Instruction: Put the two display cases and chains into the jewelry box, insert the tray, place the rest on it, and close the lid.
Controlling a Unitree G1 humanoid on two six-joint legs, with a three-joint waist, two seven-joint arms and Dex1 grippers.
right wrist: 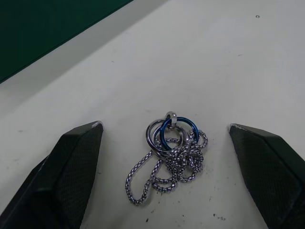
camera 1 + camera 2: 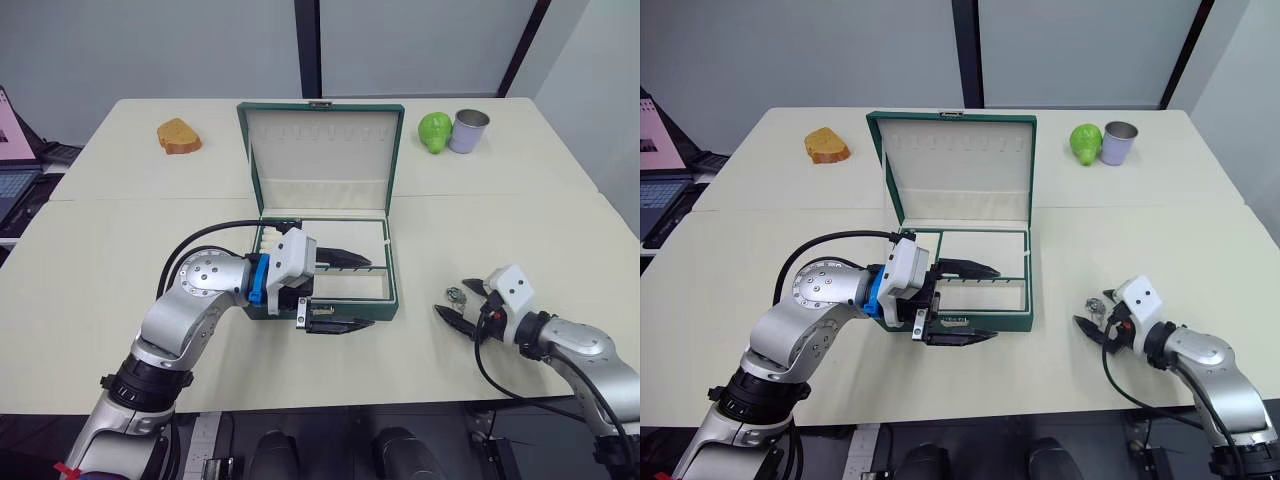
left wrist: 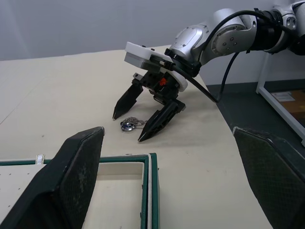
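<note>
The dark green jewelry box (image 2: 392, 290) stands open mid-table, its cream-lined lid (image 2: 320, 150) upright behind it. Inside lies the tray (image 2: 980, 233), cream lined, with ridged rolls at its left end. My left gripper (image 2: 371, 292) hovers open over the box's front right part, one finger above the tray and one in front of the front wall. On the table right of the box lies a bunched silver chain (image 1: 171, 157) with a blue ring. My right gripper (image 2: 450, 297) is open around it, one finger (image 1: 71, 171) on each side, not touching it. The display cases are hidden.
A slice of bread (image 2: 178, 136) lies at the far left of the table. A green fruit (image 2: 434, 131) and a metal cup (image 2: 468, 130) stand at the far right. A laptop (image 2: 15, 175) sits off the table's left side.
</note>
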